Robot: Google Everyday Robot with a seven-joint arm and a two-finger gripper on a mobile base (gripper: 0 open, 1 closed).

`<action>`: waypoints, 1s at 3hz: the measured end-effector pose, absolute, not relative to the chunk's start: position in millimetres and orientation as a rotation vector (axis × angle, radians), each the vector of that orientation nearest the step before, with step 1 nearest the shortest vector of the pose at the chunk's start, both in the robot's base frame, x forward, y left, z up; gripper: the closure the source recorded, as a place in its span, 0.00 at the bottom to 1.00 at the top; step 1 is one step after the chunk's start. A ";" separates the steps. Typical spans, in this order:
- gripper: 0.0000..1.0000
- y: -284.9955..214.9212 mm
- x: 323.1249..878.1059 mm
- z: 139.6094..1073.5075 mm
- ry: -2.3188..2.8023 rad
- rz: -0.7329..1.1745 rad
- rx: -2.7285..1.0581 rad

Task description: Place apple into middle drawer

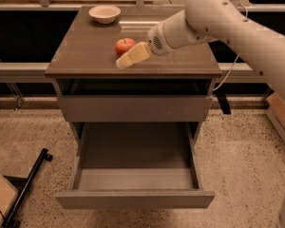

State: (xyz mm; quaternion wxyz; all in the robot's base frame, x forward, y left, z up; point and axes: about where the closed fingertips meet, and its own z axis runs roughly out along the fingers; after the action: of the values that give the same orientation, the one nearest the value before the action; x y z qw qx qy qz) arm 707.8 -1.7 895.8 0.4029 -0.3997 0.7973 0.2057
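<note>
Gripper (122, 61) beside apple (124, 45), cab. top (85, 56)

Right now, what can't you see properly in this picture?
Camera view: the gripper, low beside the apple on the cabinet top, covers the apple's near right side; contact cannot be told.
Camera view: the back of the middle drawer lies hidden under the upper drawer front.

Gripper (121, 63) just beside the apple (125, 45) on the cabinet top (83, 56), bowl (104, 14) well behind; below, the middle drawer (133, 199) stands open, its tray reachable from above.
</note>
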 end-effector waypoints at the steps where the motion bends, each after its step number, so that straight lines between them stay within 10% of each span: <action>1: 0.00 17.4 756.0 865.8 1.993 0.552 -0.932; 3: 0.19 35.0 818.7 833.8 1.943 0.605 -0.861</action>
State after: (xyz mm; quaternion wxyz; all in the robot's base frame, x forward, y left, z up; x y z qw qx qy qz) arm 818.7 35.0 833.8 0.4492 -0.3481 0.7856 0.2446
